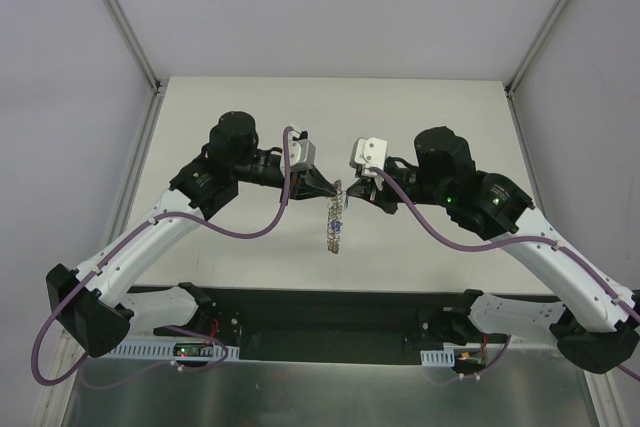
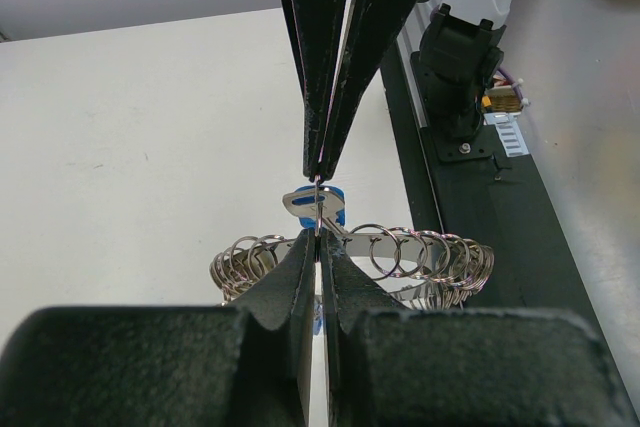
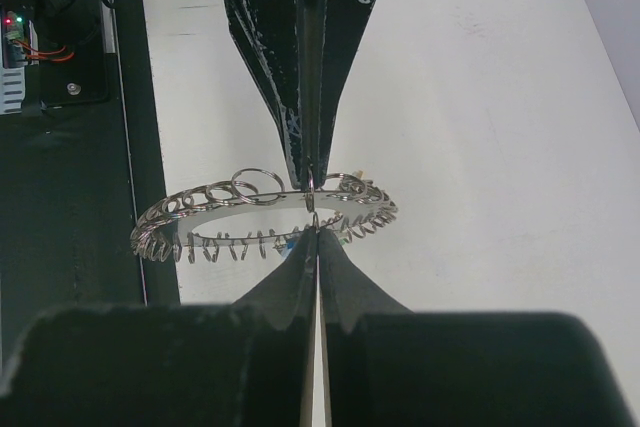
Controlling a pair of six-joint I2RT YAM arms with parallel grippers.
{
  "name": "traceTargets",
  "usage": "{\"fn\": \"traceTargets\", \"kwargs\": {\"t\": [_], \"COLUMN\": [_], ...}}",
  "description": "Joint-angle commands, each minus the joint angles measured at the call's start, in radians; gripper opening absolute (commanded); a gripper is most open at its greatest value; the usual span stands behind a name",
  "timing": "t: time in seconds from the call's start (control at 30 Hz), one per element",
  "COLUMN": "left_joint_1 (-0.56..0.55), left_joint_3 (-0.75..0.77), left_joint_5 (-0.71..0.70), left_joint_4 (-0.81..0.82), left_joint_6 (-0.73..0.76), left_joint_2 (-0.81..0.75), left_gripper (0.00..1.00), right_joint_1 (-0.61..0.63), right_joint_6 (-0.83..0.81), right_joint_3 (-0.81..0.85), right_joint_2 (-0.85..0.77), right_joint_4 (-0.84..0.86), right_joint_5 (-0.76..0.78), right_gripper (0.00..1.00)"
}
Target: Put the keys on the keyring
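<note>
The keyring (image 1: 333, 225) is a flat grey plate whose rim is lined with small split rings, held in the air between the two arms. My left gripper (image 2: 318, 237) is shut on its rim (image 2: 420, 252). My right gripper (image 3: 316, 231) comes in from the opposite side, shut on one small split ring at the plate's edge (image 3: 240, 205). A key with a blue head (image 2: 330, 209) hangs at that same small ring, between the two sets of tips. In the top view the left gripper (image 1: 335, 187) and right gripper (image 1: 350, 197) meet tip to tip. Other keys are not clearly visible.
The white table (image 1: 420, 127) lies below the raised ring. A black base rail (image 1: 320, 322) with circuit boards runs along the near edge. Grey enclosure walls close in the left, right and back sides.
</note>
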Motion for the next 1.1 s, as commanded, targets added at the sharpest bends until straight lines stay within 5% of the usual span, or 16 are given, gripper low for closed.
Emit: {"fn": "traceTargets", "kwargs": {"t": [0.0,1.07], "left_joint_1": [-0.009,-0.008], "left_joint_3": [0.039,0.035], "left_joint_5": [0.035,0.049], "left_joint_4": [0.062,0.063], "left_joint_6": [0.022,0.039], "left_joint_2": [-0.006,-0.004], "left_gripper": [0.00,0.00], "right_joint_1": [0.004,-0.010], "right_joint_6": [-0.010,-0.011], "right_joint_3": [0.024,0.030], "right_joint_2": [-0.003,-0.023], "right_joint_4": [0.014,-0.011], "right_joint_5": [-0.023,-0.021], "right_gripper": [0.01,0.01]}}
